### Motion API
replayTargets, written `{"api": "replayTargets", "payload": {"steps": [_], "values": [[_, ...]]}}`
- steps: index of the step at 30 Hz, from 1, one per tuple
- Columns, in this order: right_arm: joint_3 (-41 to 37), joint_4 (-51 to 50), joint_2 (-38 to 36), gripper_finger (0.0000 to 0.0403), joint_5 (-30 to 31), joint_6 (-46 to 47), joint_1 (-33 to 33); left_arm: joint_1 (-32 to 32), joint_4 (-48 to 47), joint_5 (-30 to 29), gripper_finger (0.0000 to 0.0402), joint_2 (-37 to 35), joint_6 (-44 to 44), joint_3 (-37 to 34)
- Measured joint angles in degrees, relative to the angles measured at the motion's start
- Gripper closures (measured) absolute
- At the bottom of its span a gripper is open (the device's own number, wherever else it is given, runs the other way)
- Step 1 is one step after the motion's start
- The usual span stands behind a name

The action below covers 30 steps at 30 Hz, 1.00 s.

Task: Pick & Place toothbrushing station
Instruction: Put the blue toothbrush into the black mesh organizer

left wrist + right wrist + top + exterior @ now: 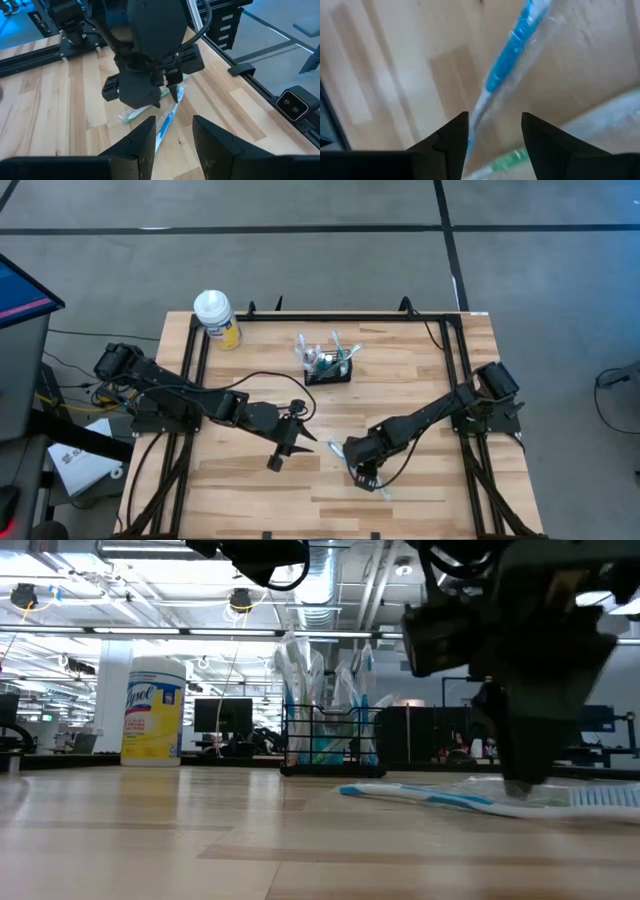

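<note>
Toothbrushing station [328,366] stands well apart from the right end effector [362,470], fingers spread over a wrapped toothbrush [512,50].

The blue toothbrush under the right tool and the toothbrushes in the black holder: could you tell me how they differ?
The blue toothbrush lies flat on the table well in from its near edge; the ones in the holder stand upright towards the far side. It lies below the open right tool; nothing is near those in the holder. The left tool waits nearby. All appear to be in clear wrappers.
</note>
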Motion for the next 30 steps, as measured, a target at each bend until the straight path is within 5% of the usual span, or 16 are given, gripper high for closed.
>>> {"api": "replayTargets", "payload": {"steps": [24, 30], "values": [[0.4, 2.3, 3.0, 0.0306, 0.1, 0.0, 1.1, 0.0, 0.0, -0.2, 0.0279, 0.0, 0.0, 0.0], [0.3, 1.5, 3.4, 0.0385, -0.9, -0.7, 0.6, 0.0, 0.0, -0.1, 0.0279, 0.0, -0.1, 0.0]]}}
